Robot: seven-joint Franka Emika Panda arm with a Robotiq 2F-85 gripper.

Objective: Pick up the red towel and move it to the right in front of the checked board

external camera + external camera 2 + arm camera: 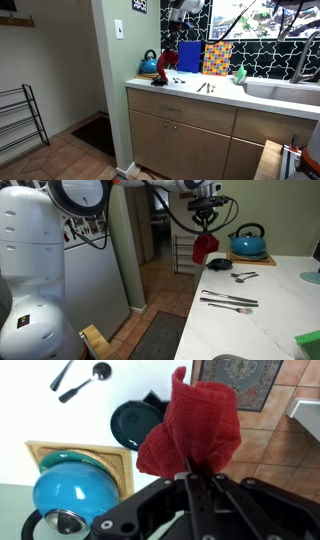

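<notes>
The red towel (190, 425) hangs from my gripper (192, 468), which is shut on its top edge. In an exterior view the towel (204, 247) dangles under the gripper (205, 222) above the counter's far edge, near a small dark pan (218, 265). In an exterior view the towel (166, 62) hangs over the left end of the counter, left of the multicoloured checked board (217, 57) that leans on the back wall.
A blue kettle (68, 495) sits on a wooden trivet (40, 455) by the towel. A blue board (189, 56) leans next to the checked board. Cutlery (230, 301) lies on the white counter (270, 315). A sink (285, 92) is beyond the checked board.
</notes>
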